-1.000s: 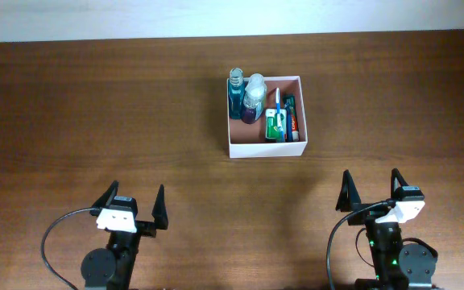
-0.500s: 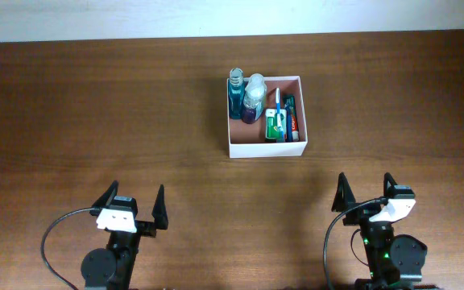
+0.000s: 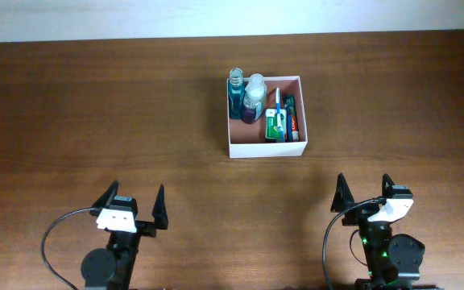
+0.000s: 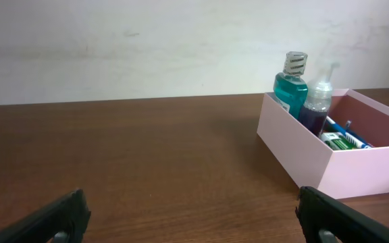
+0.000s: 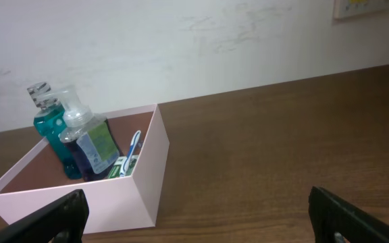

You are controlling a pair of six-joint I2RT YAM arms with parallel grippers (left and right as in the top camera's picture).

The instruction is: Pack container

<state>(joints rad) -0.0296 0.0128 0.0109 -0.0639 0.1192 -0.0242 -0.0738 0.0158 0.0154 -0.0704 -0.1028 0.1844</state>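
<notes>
Two bottles [image 3: 254,98] and one green packet [image 3: 275,125] in one container [image 3: 266,150]; left gripper [image 3: 137,192] and right gripper [image 3: 366,182] hang released by the front edge of the desk [image 3: 95,105].

A dark brown, wood-grained table [image 3: 95,105] spans the full width of the overhead view, its far edge meeting a pale wall [image 3: 95,20]. Directly on the wood stands the square, white-sided container [image 3: 266,148], right of centre and closer to the far edge than the near one.
</notes>
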